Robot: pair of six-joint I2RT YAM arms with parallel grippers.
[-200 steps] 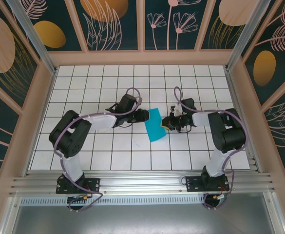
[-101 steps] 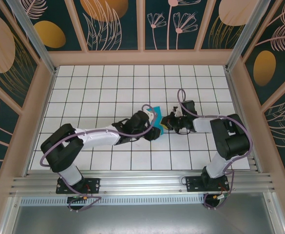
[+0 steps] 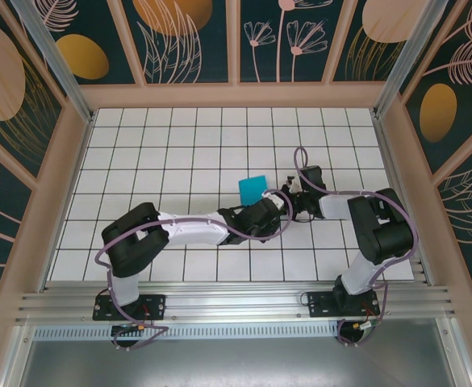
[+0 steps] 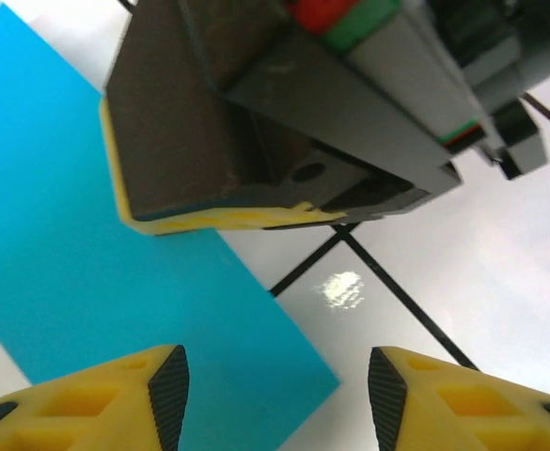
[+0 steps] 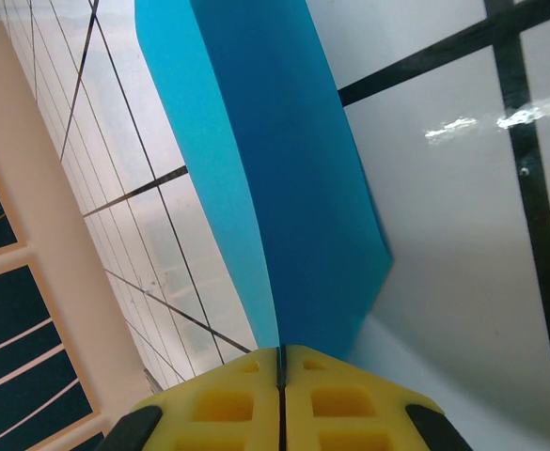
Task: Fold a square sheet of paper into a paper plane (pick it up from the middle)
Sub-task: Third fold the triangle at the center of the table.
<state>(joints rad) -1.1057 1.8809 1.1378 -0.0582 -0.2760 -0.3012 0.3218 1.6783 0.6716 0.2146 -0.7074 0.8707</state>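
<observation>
The sheet of paper (image 5: 284, 141), folded, is clamped at one edge between the closed fingers of the right gripper (image 5: 281, 376); its far end is cut off. The left gripper (image 4: 275, 399) is held open and empty, the sheet lying ahead-left, partly hidden under the right gripper's finger.
</observation>
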